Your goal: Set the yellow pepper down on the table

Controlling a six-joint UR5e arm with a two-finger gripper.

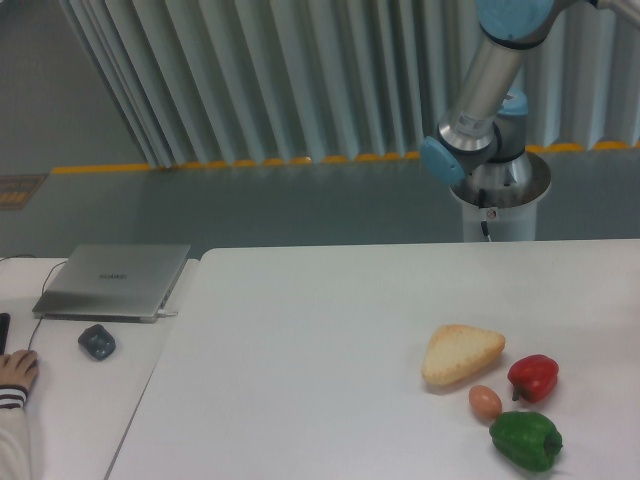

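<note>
at one o'clock the arm (487,75) rises out of frame, claw unseen; on the smooth white table (300,350), a glossy red pepper (533,377)

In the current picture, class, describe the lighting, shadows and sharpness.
Fixed camera: even, soft light; the white table looks bright without harsh glare; the red pepper and green pepper show small highlights and faint shadows; the image is slightly soft overall, with no motion blur.
</note>
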